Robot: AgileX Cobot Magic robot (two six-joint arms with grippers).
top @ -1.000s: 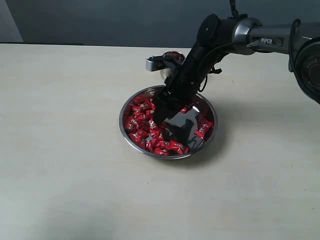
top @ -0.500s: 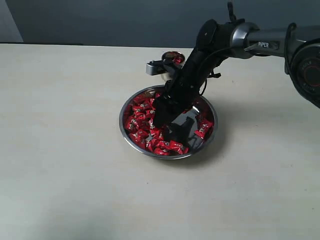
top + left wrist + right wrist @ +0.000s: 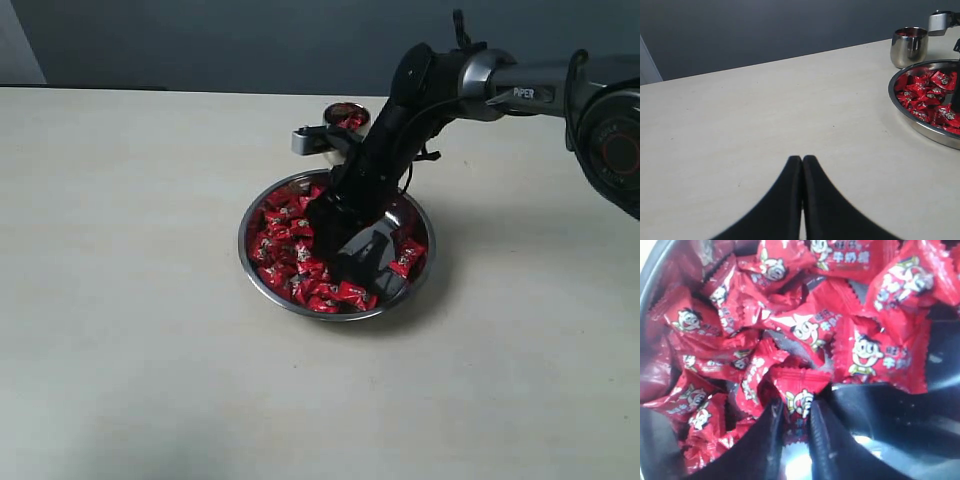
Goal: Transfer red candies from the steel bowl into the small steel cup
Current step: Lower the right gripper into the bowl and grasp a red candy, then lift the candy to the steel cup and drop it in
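Right gripper (image 3: 794, 410): one red candy (image 3: 801, 382) is pinched, inside the steel bowl (image 3: 243, 243).
Small steel cup (image 3: 909, 47): set just beyond the bowl's rim, nearer the right arm.
Left gripper (image 3: 801, 167): closed, empty.

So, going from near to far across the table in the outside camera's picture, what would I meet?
Bare table → steel bowl of red candies → small steel cup → dark wall.

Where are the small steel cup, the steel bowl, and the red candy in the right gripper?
Small steel cup (image 3: 909, 48), left wrist view, middle of its side wall.
Steel bowl (image 3: 340, 315), exterior view, near rim.
Gripped red candy (image 3: 799, 392), right wrist view, printed wrapper face.
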